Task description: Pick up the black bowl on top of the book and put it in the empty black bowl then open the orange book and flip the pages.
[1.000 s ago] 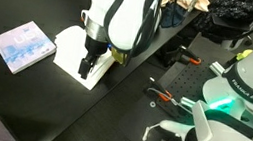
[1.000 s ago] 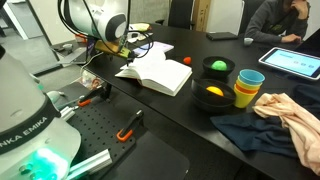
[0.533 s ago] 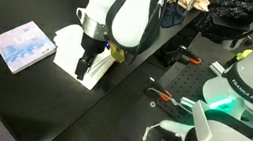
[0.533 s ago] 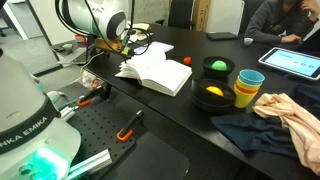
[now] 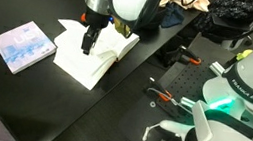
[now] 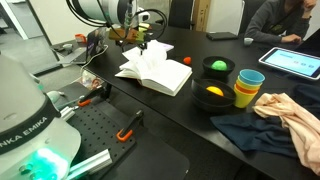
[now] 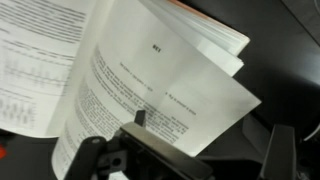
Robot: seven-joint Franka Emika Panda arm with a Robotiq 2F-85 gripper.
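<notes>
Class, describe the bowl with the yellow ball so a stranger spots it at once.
On the black table, find the open book. Between it and the stacked cups sits the black bowl; its ball is yellow; the neighbouring bowl holds a green one.

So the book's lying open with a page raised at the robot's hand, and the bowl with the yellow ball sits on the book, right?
Not quite. The orange book is open and a page stands raised at the gripper, but the black bowl with the yellow ball is not on it: an exterior view shows it apart from the book, beside the stacked cups.
</notes>
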